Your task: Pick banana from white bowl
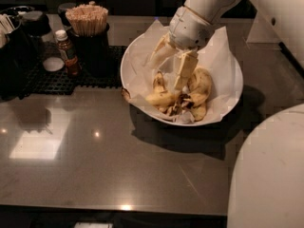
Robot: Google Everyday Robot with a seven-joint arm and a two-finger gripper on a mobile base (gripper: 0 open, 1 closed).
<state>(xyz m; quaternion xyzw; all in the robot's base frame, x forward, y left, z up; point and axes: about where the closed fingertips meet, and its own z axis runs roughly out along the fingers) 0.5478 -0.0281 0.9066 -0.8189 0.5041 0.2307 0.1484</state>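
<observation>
The white bowl (pixel 228 63), lined with crinkled white paper, stands at the back middle of the dark table. Several yellow, brown-speckled bananas lie in its front half. One banana (pixel 160 99) lies at the front left, with a dark brown end (pixel 126 94) reaching the bowl's left rim. Another banana (pixel 203 85) lies on the right. My gripper (pixel 166 75) reaches down into the bowl from above right. It is open. One finger (pixel 184 70) hangs just over the middle of the bananas, the other (pixel 156 56) is to its left over the paper. It holds nothing.
A black cup of wooden stir sticks (pixel 88 20), a small brown bottle (pixel 67 52) and dark containers (pixel 19 56) stand on a black mat (pixel 57 82) at the back left. My white robot body (pixel 268 175) fills the front right corner.
</observation>
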